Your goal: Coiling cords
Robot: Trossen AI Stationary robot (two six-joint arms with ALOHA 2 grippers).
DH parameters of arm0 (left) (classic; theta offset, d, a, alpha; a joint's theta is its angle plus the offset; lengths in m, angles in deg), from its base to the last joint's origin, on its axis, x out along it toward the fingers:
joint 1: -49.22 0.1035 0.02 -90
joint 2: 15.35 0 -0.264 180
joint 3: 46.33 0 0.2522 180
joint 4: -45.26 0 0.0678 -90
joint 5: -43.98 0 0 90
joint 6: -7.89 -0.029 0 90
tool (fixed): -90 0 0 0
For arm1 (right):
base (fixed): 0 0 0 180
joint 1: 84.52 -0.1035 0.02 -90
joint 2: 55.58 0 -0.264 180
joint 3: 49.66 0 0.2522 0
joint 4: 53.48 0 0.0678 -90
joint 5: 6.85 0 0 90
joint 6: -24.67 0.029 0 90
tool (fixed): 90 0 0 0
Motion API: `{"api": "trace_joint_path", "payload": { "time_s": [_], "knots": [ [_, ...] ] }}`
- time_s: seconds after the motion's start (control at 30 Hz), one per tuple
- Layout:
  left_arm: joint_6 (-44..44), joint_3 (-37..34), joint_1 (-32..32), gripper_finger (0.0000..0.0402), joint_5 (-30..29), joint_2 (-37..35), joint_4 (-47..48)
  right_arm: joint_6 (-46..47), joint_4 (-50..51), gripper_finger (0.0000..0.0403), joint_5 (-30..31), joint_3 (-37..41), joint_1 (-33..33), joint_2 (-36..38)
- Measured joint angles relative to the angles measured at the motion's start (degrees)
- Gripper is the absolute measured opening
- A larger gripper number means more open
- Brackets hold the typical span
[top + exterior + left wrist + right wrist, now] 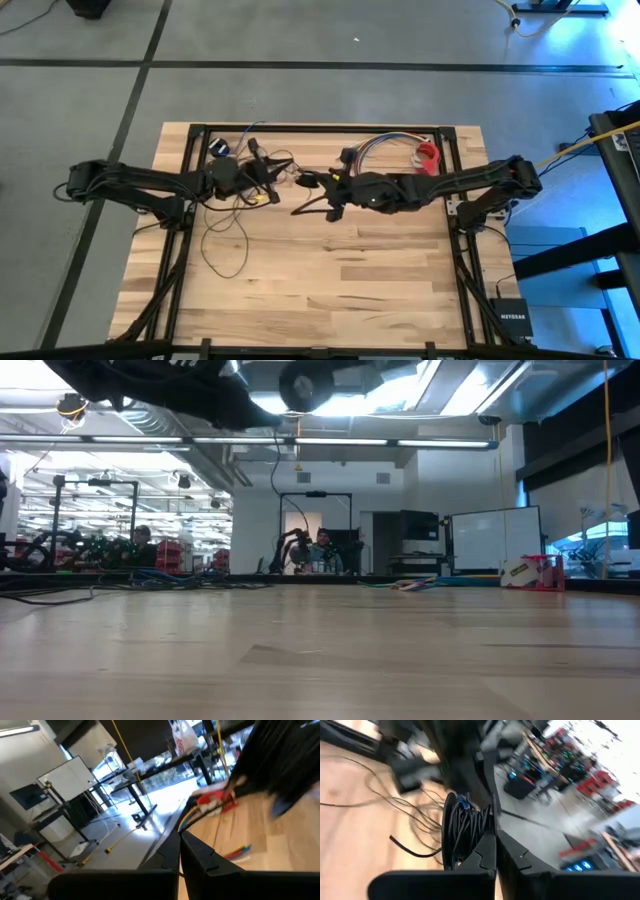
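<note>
While both arms reach toward the table's middle, we see the left gripper (283,163) with its jaws pressed together; whether a strand lies pinched between them we cannot tell. Loose loops of the cords (225,235) trail across the table (350,290) behind and beside those jaws. Our right gripper (312,181) also has its jaws closed, and a wound black bundle (465,827) of cord sits just ahead of its fingertips, touching or nearly so.
</note>
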Motion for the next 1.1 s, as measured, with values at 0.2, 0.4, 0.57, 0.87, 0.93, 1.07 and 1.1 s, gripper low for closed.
{"api": "trace_joint_path", "payload": {
  "time_s": [0.2, 0.4, 0.57, 0.87, 0.93, 1.07, 1.1],
  "knots": [
    [2.72, -0.03, -1.62, 0.0001, 0.1, -4.3, 2.61, -0.11, 2.05, 0.0001, 4.07, 0.0, 1.6, -1.63],
    [7.01, -0.03, -3.67, 0.0001, -0.15, -6.65, 3.96, -0.27, 1.79, 0.0001, 7.57, 0.11, 4.42, -4.09],
    [7.78, 0.02, -5.51, 0.0001, 0.0, -7.6, 4.29, -0.29, 1.34, 0.0001, 9.68, 0.15, 6.18, -6.54],
    [11.77, 0.04, -4.6, 0.0035, 0.75, -6.79, 18.4, -1.52, -1.38, 0.0001, 7.69, 0.22, 6.16, -6.18],
    [14.72, 0.02, -4.0, 0.0062, 3.28, -4.61, 19.61, -1.54, -1.61, 0.0001, 7.71, 0.2, 6.2, -6.08],
    [18.57, 0.04, -3.24, 0.0117, 10.43, 1.44, 15.83, -1.54, -1.51, 0.0001, 7.71, 0.2, 6.23, -6.08],
    [18.79, 0.04, -3.18, 0.0128, 11.22, 3.41, 14.75, -1.53, -1.55, 0.0001, 7.71, 0.2, 6.23, -6.07]
  ]
}}
